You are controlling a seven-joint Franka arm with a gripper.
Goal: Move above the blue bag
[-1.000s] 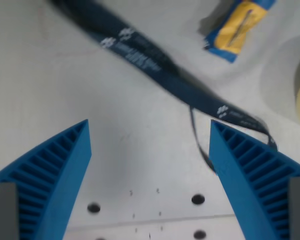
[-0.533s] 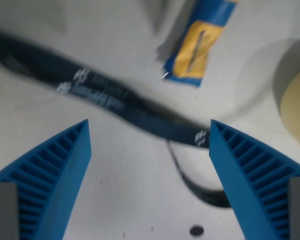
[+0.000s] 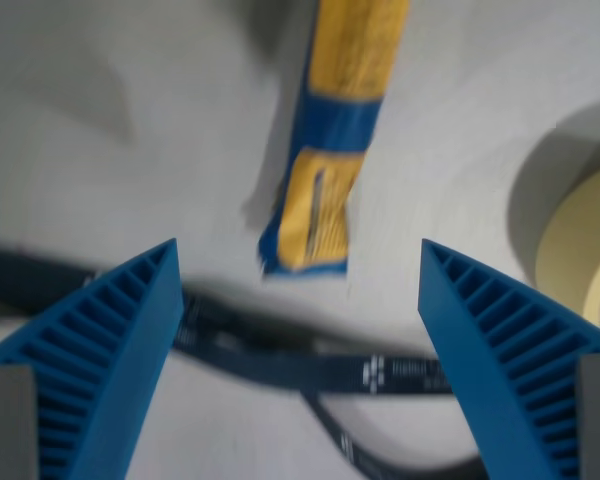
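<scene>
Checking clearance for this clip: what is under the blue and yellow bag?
Only the pale table shows around the blue and yellow bag. The dark lanyard lies apart from its near end, the tape roll off to the wrist view's right. Whatever the bag covers is hidden.

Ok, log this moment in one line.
gripper: open, empty | blue bag: ahead, centred between fingers | lanyard: beneath gripper | tape roll: wrist view's right

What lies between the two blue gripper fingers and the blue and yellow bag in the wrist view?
In the wrist view, a dark blue lanyard crosses the white table between the open gripper and the blue bag.
</scene>
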